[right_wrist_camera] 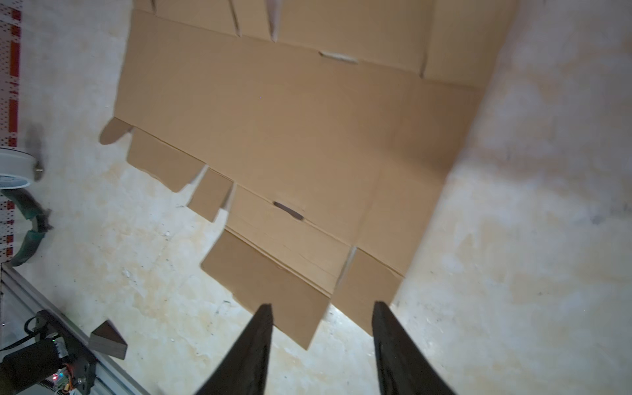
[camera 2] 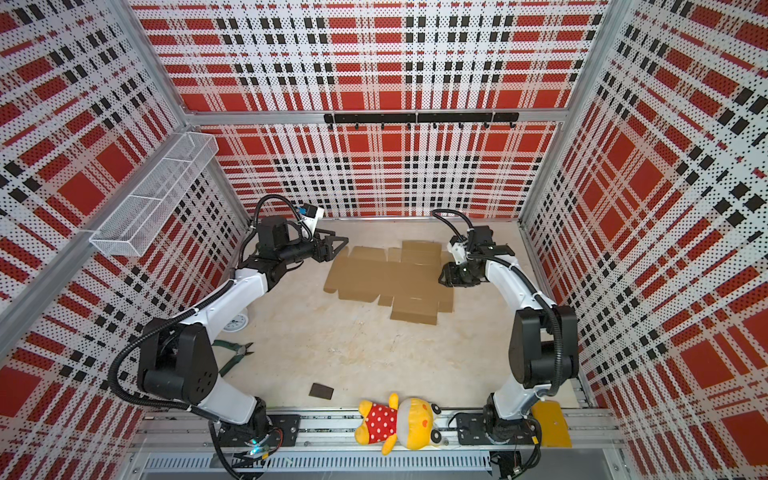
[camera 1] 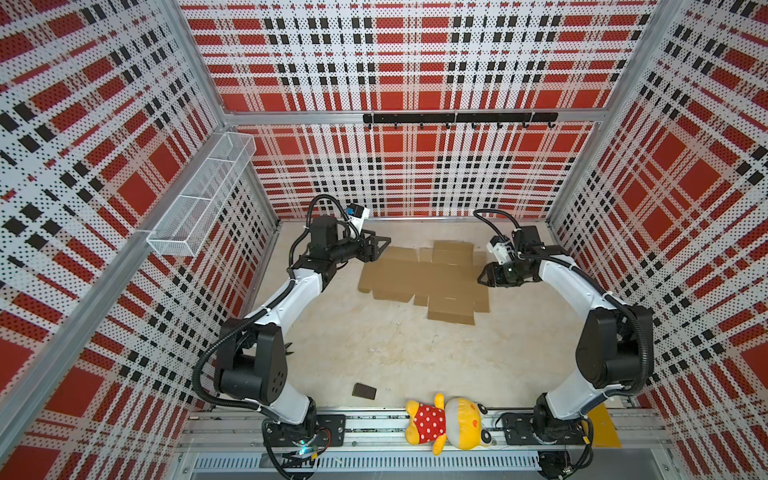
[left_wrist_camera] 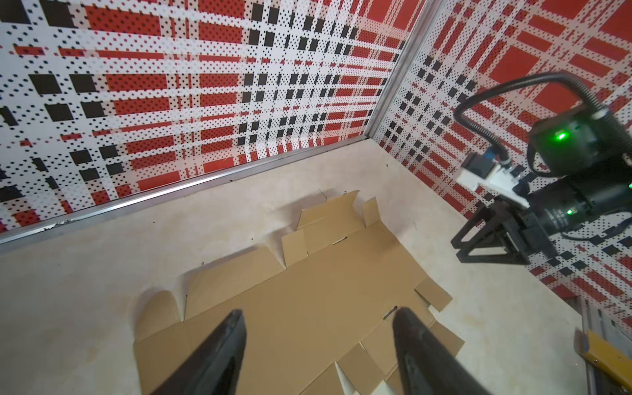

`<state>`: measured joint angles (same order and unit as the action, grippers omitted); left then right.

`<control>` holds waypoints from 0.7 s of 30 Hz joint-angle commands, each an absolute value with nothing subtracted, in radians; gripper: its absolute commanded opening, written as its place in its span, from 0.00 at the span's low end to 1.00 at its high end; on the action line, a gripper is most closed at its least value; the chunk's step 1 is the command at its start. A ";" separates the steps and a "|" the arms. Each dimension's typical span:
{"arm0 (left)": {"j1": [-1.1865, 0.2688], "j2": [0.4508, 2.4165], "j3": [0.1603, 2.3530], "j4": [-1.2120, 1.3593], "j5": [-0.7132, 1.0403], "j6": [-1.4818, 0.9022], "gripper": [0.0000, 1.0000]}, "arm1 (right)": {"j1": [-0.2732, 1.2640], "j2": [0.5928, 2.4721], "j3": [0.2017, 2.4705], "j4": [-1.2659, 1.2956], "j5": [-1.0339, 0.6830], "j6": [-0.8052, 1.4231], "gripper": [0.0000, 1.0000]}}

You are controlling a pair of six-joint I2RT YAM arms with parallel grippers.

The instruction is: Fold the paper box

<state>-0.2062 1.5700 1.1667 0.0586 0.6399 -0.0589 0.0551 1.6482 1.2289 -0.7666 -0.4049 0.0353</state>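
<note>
Nearest, on the base rail between my two arm mounts: a plush toy, yellow with a red polka-dot shirt, lying on its side. A flat yellow piece sits by my right mount.

Just past the rail, a small dark block lies alone on the pale table. Left of it, near my left arm, are green-handled pliers, and just beyond them a white clock.

Farther in, on the far half of the table: the paper box. It is an unfolded brown blank, lying flat with flaps and tabs spread out. It sits between my two grippers and well apart from the block and the toy.

Left gripper: at the blank's far-left corner. In the wrist view both fingers stand wide apart over the cardboard with nothing between them. Jaws released.

Right gripper: at the blank's right edge. Its wrist view shows the fingers parted over the edge flaps, gripping nothing. Jaws released. Whether the tips touch the cardboard, I cannot tell.

Farthest: a black hook rail on the back wall, and a white wire basket high on the left wall.
</note>
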 commanded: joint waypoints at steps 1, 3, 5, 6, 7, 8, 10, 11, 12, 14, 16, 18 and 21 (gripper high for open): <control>-0.227 1.556 1.177 0.000 0.595 0.008 0.76 | -0.031 1.629 1.132 -0.598 -0.469 0.182 0.57; -0.229 1.554 1.175 -0.017 0.574 0.023 0.80 | -0.059 1.649 1.093 -0.529 -0.502 0.208 0.59; -0.228 1.547 1.174 -0.033 0.561 0.032 0.84 | -0.066 1.682 1.087 -0.496 -0.529 0.216 0.59; -0.228 1.541 1.171 -0.042 0.556 0.038 0.86 | -0.066 1.700 1.088 -0.485 -0.540 0.218 0.59; -0.228 1.534 1.169 -0.048 0.552 0.045 0.88 | -0.066 1.718 1.089 -0.471 -0.551 0.222 0.59; -0.228 1.530 1.167 -0.056 0.547 0.052 0.89 | -0.066 1.734 1.087 -0.452 -0.559 0.229 0.59; -0.227 1.523 1.165 -0.067 0.532 0.063 0.92 | -0.066 1.769 1.081 -0.410 -0.576 0.245 0.59; -0.228 1.524 1.163 -0.067 0.523 0.067 0.92 | -0.066 1.788 1.083 -0.397 -0.581 0.251 0.59; -0.227 1.523 1.161 -0.067 0.515 0.072 0.93 | -0.066 1.808 1.086 -0.384 -0.583 0.257 0.59; -0.228 1.521 1.161 -0.069 0.506 0.074 0.95 | -0.065 1.838 1.086 -0.360 -0.586 0.273 0.59; -0.227 1.520 1.166 -0.079 0.504 0.079 0.96 | -0.065 1.860 1.079 -0.334 -0.581 0.290 0.59; -0.228 1.517 1.169 -0.088 0.506 0.093 0.96 | -0.066 1.878 1.069 -0.310 -0.574 0.301 0.59; -0.227 1.511 1.166 -0.092 0.505 0.108 0.97 | -0.066 1.910 1.046 -0.258 -0.593 0.317 0.59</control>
